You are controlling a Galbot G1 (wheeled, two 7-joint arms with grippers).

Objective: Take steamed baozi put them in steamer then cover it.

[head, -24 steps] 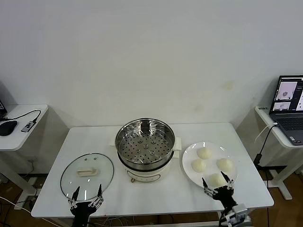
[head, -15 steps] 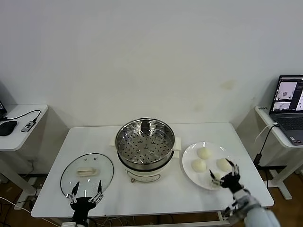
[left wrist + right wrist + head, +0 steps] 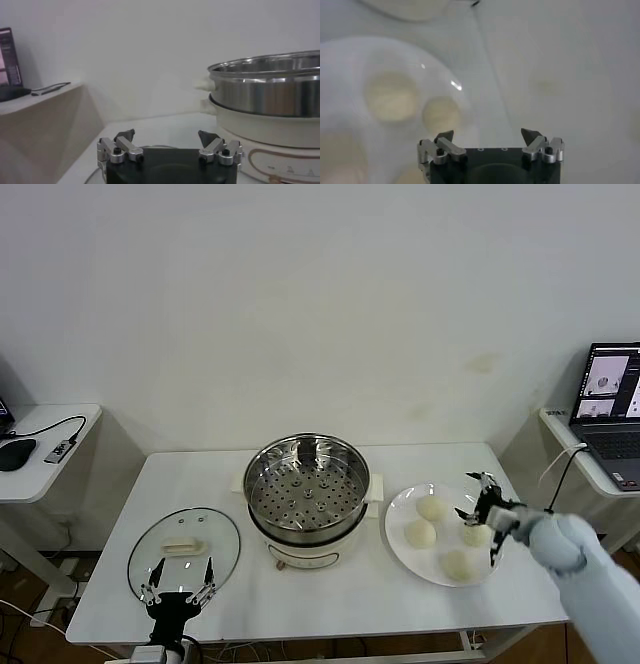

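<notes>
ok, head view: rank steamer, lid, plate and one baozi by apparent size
Largest to smallest:
1. Steamer
2. Lid and plate: about the same width, too close to rank; the lid lies a little nearer the camera.
3. Baozi: clearly smallest; the four look alike.

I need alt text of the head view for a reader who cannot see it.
The right gripper, jaws open, hovers over four buns on a white plate. Left of it stands the empty steamer; the glass lid lies further left, the open left gripper by it.
</notes>
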